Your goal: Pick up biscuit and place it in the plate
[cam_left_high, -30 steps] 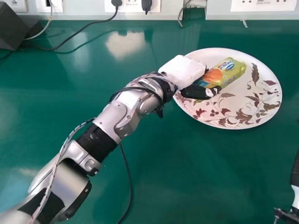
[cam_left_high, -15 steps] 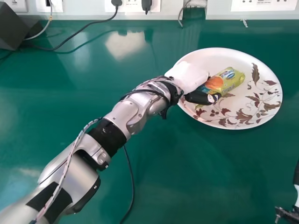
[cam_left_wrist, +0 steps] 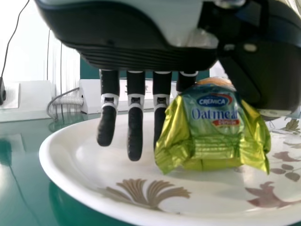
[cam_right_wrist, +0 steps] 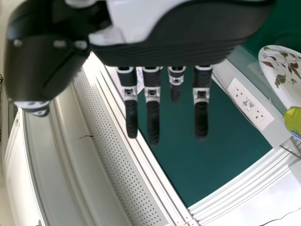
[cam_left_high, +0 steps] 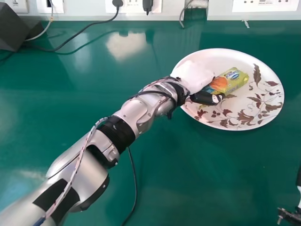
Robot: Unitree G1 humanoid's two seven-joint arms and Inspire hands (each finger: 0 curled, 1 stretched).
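My left hand (cam_left_high: 194, 76) is over the left part of the plate (cam_left_high: 256, 117), beside the near-left end of the yellow-green biscuit pack (cam_left_high: 233, 81). In the left wrist view the left hand (cam_left_wrist: 135, 117) is open, its fingers hanging straight. The pack (cam_left_wrist: 216, 136) stands between them and the thumb, low over the plate (cam_left_wrist: 89, 183) and seemingly resting on it. Part of one finger is hidden behind the pack. At the head view's lower right edge is part of my right hand (cam_left_high: 298, 197); in its wrist view that hand (cam_right_wrist: 153, 113) is open and holds nothing.
The green table (cam_left_high: 197, 174) surrounds the plate. A dark box (cam_left_high: 16, 28) stands at the back left, with black cables (cam_left_high: 70, 42) running to wall sockets (cam_left_high: 265, 5) behind the table. Another cable (cam_left_high: 134, 188) lies beside my left forearm.
My left arm has moved a little to the right and toward the near side, over the plate. The pack has shifted slightly nearer and turned a little. The right hand has hardly moved.
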